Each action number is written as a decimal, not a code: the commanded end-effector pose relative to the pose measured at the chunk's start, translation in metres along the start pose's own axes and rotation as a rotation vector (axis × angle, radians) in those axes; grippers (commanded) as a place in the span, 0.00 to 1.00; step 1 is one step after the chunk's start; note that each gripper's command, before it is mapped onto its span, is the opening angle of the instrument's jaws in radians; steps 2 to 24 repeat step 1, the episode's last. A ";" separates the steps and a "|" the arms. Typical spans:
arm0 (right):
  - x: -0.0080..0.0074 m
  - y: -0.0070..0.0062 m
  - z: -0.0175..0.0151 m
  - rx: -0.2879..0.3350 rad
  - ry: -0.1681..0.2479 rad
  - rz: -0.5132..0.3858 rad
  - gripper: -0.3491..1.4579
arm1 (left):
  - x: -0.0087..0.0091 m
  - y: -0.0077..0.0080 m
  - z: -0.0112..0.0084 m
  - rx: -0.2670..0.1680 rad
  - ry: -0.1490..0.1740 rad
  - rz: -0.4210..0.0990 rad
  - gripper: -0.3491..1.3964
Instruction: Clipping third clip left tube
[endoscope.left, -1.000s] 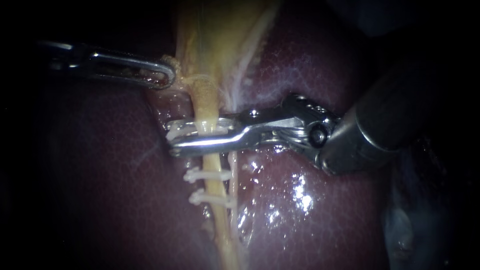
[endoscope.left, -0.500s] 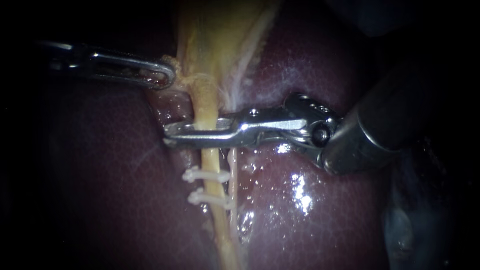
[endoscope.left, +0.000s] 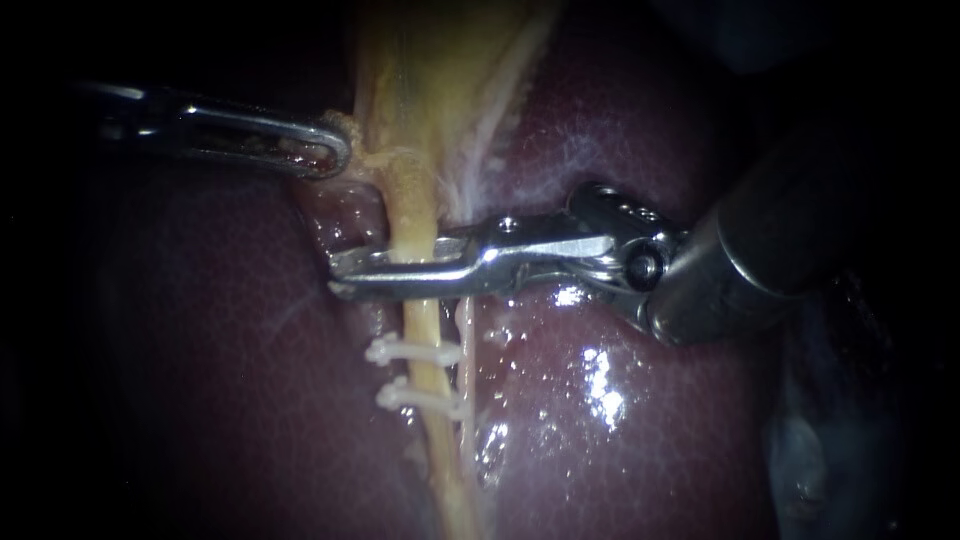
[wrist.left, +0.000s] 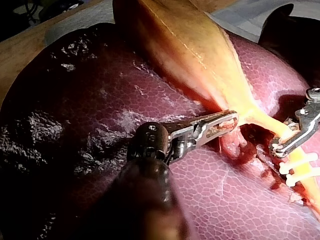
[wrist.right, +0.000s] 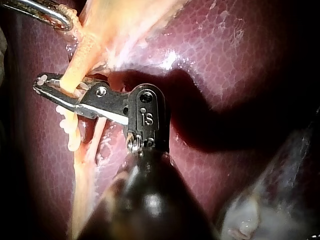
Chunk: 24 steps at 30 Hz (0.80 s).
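The yellow left tube (endoscope.left: 422, 325) runs down from the gallbladder (endoscope.left: 440, 60) over the liver (endoscope.left: 200, 350). My right instrument (endoscope.left: 340, 275) lies across the tube, with its jaws shut on it from both sides just above two white clips (endoscope.left: 412, 352) that sit on the tube. In the right wrist view the same jaws (wrist.right: 42, 82) pinch the tube above those clips (wrist.right: 65, 120). My left instrument (endoscope.left: 335, 150) is shut on tissue at the gallbladder's edge, higher up and beside the tube. The left wrist view shows its jaws (wrist.left: 232, 119) holding that tissue.
A thinner pale right tube (endoscope.left: 466, 360) runs close beside the left one, under the right instrument's jaws. Wet, glistening liver (endoscope.left: 600, 390) surrounds everything. The right instrument's dark shaft (endoscope.left: 780, 240) fills the upper right.
One second ago the right instrument's jaws stood apart around the tube with a white clip showing between them. They have since come together on the tube and stayed so. The left instrument has not moved.
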<state>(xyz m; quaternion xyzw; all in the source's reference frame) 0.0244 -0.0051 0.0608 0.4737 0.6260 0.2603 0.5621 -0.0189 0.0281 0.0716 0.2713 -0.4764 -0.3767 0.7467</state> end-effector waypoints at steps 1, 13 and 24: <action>0.0000 0.0001 0.0000 -0.002 0.001 0.000 0.00 | 0.0000 0.0000 0.0000 0.000 0.000 0.000 0.00; 0.0000 0.0001 0.0000 -0.002 0.001 0.000 0.00 | 0.0000 0.0000 0.0000 0.000 0.000 0.000 0.00; 0.0000 0.0001 0.0000 -0.002 0.001 0.000 0.00 | 0.0000 0.0000 0.0000 0.000 0.000 0.000 0.00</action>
